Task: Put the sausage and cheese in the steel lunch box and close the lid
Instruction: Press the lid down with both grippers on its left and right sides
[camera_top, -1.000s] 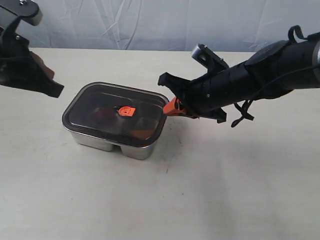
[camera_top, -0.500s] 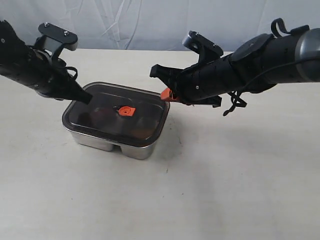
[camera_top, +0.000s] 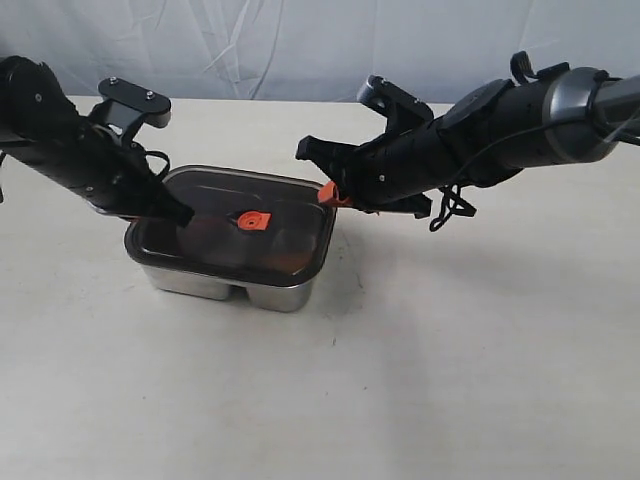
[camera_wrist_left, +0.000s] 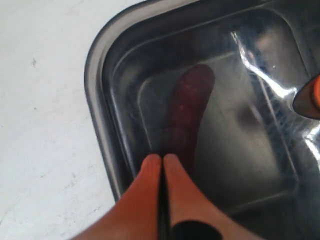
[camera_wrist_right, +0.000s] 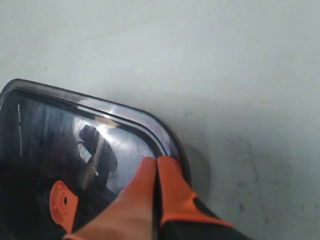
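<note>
The steel lunch box (camera_top: 225, 282) stands mid-table with the dark translucent lid (camera_top: 275, 222) lying on it, orange valve tab (camera_top: 253, 221) at its middle. Through the lid the sausage (camera_wrist_left: 189, 115) shows as a dim red shape in one compartment. An orange-brown shape near the lid's near edge may be the cheese (camera_top: 283, 263); I cannot be sure. My left gripper (camera_wrist_left: 162, 159) is shut, its tips over the lid near the left end (camera_top: 183, 213). My right gripper (camera_wrist_right: 156, 162) is shut, tips resting at the lid's far right corner (camera_top: 327, 193).
A pale tabletop (camera_top: 450, 350) spreads around the box, with a light cloth backdrop (camera_top: 300, 40) along its far edge. Both black arms reach in over the box from left (camera_top: 70, 150) and right (camera_top: 480, 140).
The left arm swung in from the left edge and came down onto the lid's left end. The right gripper shifted slightly back and left along the lid's right corner.
</note>
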